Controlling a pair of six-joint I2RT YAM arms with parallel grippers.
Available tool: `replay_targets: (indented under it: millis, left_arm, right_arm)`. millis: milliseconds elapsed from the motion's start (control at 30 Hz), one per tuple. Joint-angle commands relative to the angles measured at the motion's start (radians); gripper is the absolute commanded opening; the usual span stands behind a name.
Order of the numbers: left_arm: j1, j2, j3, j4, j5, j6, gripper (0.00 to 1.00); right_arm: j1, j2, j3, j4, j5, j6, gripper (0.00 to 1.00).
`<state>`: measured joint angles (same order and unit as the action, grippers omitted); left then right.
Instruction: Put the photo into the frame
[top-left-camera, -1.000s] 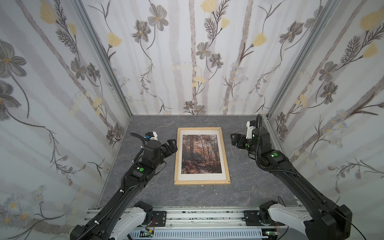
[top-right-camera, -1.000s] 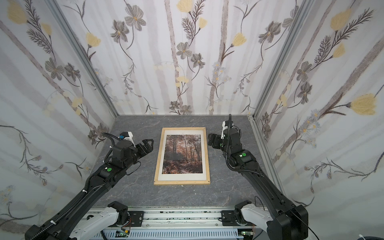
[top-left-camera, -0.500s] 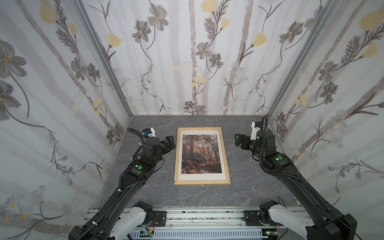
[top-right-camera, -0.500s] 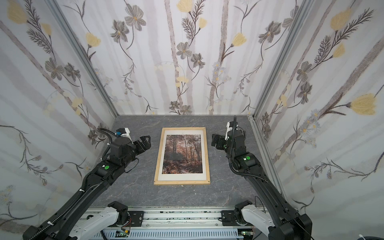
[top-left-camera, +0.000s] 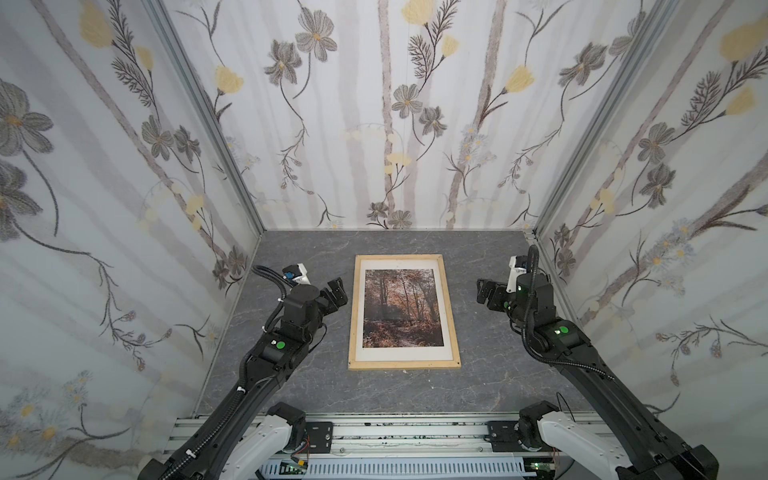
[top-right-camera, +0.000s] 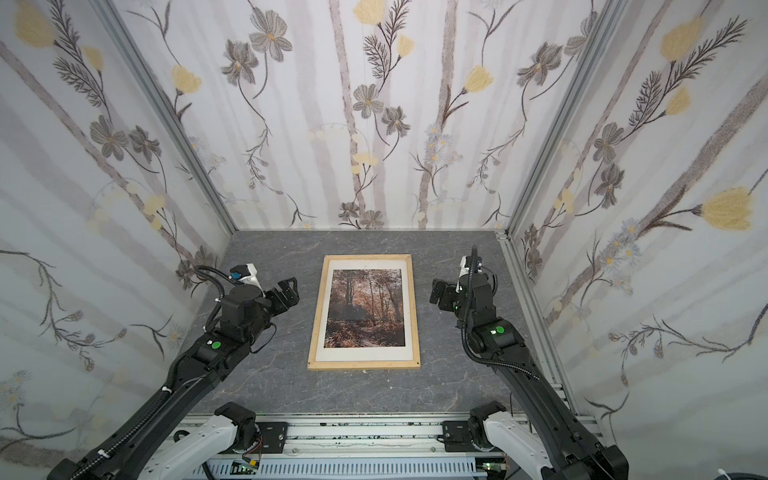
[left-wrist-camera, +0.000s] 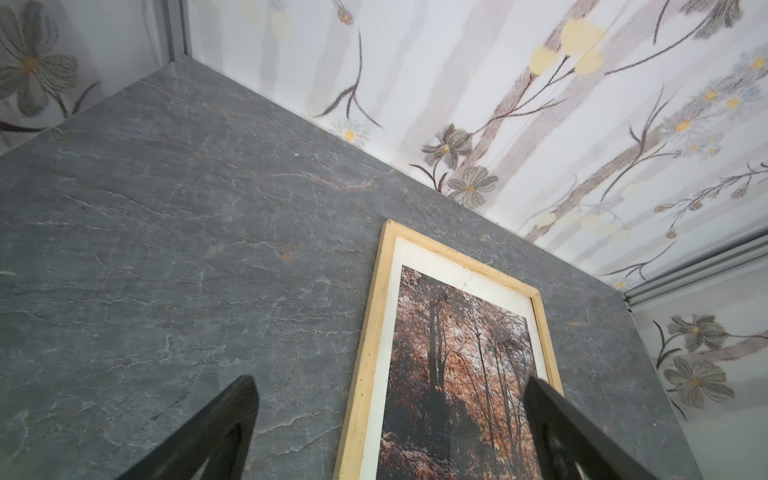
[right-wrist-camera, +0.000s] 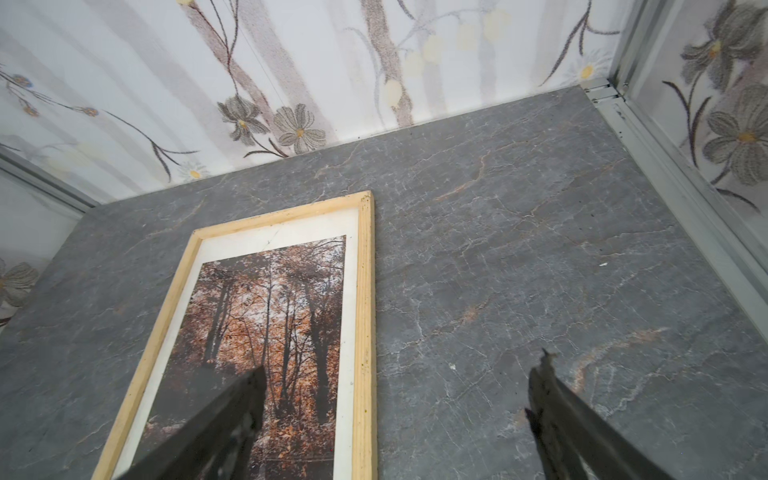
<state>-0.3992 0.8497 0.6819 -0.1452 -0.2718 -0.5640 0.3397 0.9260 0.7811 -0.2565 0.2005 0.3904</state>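
The pale wooden frame (top-left-camera: 354, 316) (top-right-camera: 416, 311) lies flat in the middle of the grey table in both top views. The photo (top-left-camera: 401, 307) (top-right-camera: 365, 307), an orange-brown autumn forest with a white border, lies picture-up inside the frame. My left gripper (top-left-camera: 337, 293) (left-wrist-camera: 388, 388) hangs open just left of the frame, holding nothing. My right gripper (top-left-camera: 484, 293) (right-wrist-camera: 397, 378) hangs open to the right of the frame, also holding nothing. In the wrist views the frame (left-wrist-camera: 368, 345) (right-wrist-camera: 365, 291) and the photo (left-wrist-camera: 457, 365) (right-wrist-camera: 274, 307) show between the spread black fingers.
Flower-patterned walls (top-left-camera: 374, 124) close the table in at the back and on both sides. A metal rail (top-left-camera: 395, 432) with the arm bases runs along the front edge. Grey marbled table top (top-left-camera: 490, 374) surrounds the frame.
Both arms have drawn back from the frame towards the side walls, the right one farther. The frame and photo have not moved.
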Motion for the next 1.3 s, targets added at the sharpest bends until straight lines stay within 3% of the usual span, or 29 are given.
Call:
replay_targets:
  millis: [0, 367, 933, 1267]
  left_arm:
    - [0.000, -0.022, -0.029, 0.085, -0.130, 0.057, 1.00]
    - [0.000, -0.029, -0.153, 0.213, -0.311, 0.134, 1.00]
    - [0.000, 0.045, -0.261, 0.320, -0.450, 0.216, 1.00]
    - [0.000, 0.061, -0.334, 0.363, -0.480, 0.213, 1.00]
  right_arm:
    - [-0.001, -0.027, -0.020, 0.051, 0.088, -0.019, 0.97]
    - [-0.002, -0.084, -0.175, 0.141, 0.221, -0.070, 0.98]
    - [-0.003, -0.078, -0.417, 0.317, 0.406, -0.116, 0.96]
    - [-0.004, -0.160, -0.500, 0.353, 0.433, -0.152, 0.96]
